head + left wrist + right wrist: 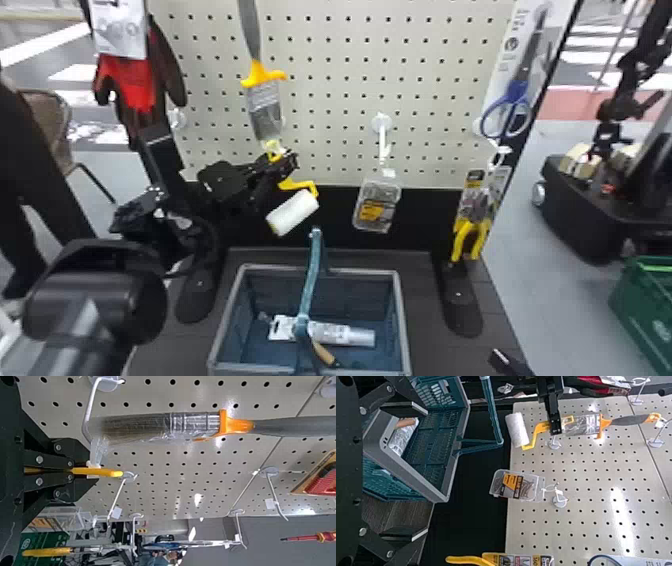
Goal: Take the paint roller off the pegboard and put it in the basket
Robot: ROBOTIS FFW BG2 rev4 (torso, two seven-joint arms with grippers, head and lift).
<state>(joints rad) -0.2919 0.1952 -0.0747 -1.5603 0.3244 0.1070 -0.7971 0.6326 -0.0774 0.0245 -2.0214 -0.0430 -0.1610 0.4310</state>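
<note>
my l gripper [291,162] is clenched on the yellow handle of the white paint roller [293,212], sleeve slanting down-left by the pale pegboard [425,100]; blue-grey plastic basket [401,320] lies below, nearer me, slightly r; r gripper [405,471] spread, farther off

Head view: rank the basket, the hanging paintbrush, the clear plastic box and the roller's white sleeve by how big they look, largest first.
1. Basket, easily the largest
2. Paintbrush, long, cut off by the top edge
3. Clear plastic box
4. White sleeve, narrower than the box
</note>
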